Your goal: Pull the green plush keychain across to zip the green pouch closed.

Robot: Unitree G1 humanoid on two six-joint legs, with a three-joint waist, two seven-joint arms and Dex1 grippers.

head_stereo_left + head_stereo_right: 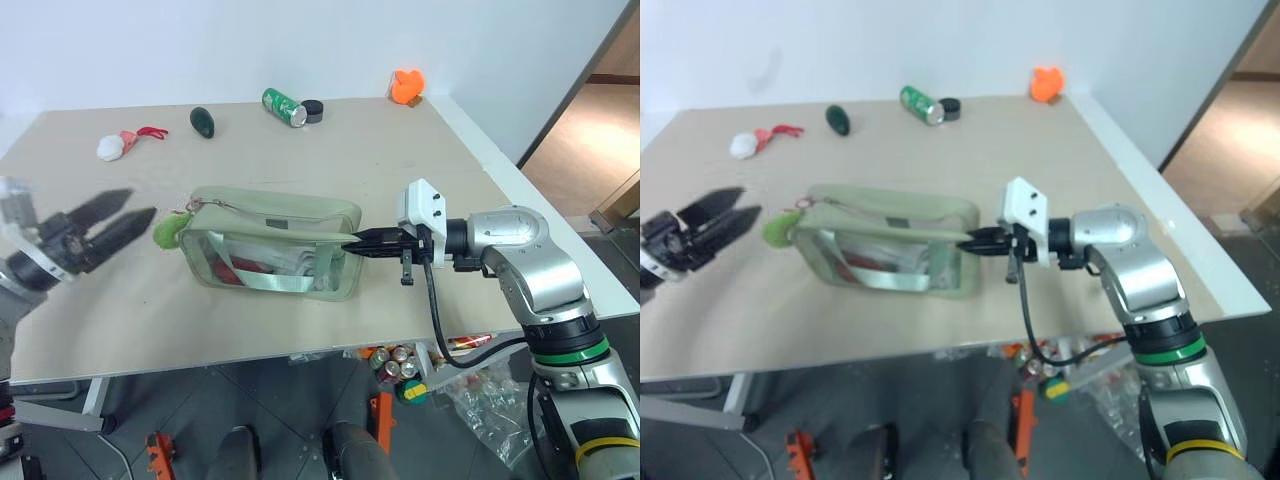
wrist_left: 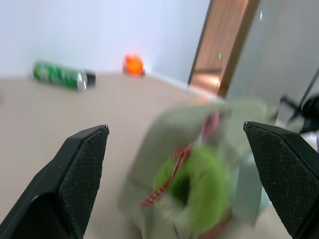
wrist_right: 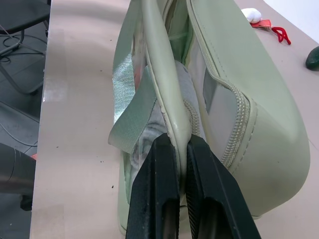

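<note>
Head view, pouch: the green pouch [image 1: 272, 243] lay in the middle of the table [image 1: 420, 160], its zip running along the top edge.
Head view, keychain: the green plush keychain [image 1: 168, 230] hung at the pouch's left end, on a thin red cord.
Head view, right arm: the right gripper [image 1: 352, 242] was pinched tight on the pouch's right end.
Head view, left arm: the left gripper [image 1: 128, 212] stood spread wide and empty, just left of the keychain and not touching it.
Head view, far edge: a white pom-pom [image 1: 112, 147], a dark green plush [image 1: 203, 121], a green can [image 1: 284, 107] and an orange toy [image 1: 406, 86] sat well apart from the work.
Left wrist view: the keychain [image 2: 199, 186] sat between the two spread fingers [image 2: 84, 164], ungripped, with the pouch behind it.
Right wrist view: the fingers [image 3: 167, 164] were clamped on the pouch's [image 3: 239, 79] end seam.
Step in hand: probably the approach to the keychain, with the pouch anchored.
Next move: likely easing the left jaws around the plush ring, closing on it, then drawing it along the zip while the right hand holds firm.
</note>
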